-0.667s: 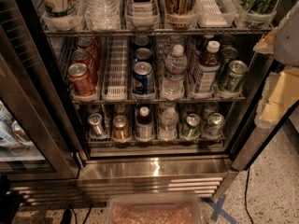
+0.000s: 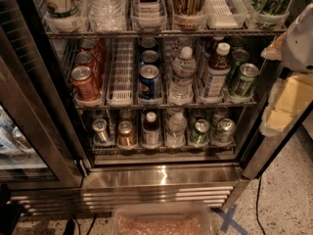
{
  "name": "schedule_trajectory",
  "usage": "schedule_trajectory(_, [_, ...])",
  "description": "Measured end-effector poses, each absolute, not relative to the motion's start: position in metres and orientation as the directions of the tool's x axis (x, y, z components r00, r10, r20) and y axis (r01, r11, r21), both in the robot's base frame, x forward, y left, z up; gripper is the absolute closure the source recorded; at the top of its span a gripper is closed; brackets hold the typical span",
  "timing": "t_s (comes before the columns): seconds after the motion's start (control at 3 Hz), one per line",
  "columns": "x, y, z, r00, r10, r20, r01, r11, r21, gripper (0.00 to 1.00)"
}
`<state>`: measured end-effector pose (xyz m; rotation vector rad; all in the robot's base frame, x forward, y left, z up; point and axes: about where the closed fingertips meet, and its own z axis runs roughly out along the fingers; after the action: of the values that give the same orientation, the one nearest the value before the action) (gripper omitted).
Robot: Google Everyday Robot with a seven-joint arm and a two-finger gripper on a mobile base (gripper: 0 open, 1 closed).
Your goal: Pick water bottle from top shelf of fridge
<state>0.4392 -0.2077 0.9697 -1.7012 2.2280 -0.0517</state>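
Water bottle point(image 2: 105, 6) stands on the top shelf point(image 2: 161, 32), well left of the hand point(image 2: 292, 72), whose grip is open.

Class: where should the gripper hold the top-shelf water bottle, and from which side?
Likely the ribbed body, from the front: the water bottle stands upright, hemmed by a can and tea bottle; cap out of view. The gripper is at the right edge.

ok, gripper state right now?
Gripper: open. It sits at the right edge of view, outside the fridge, away from the water bottle on the top shelf.
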Motion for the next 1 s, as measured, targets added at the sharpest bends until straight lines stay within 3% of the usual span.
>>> schedule_trajectory(1.0, [0.429,-0.109,0.967,-0.143,-0.826,-0.545,-0.933,0.296,-0.203,0.00])
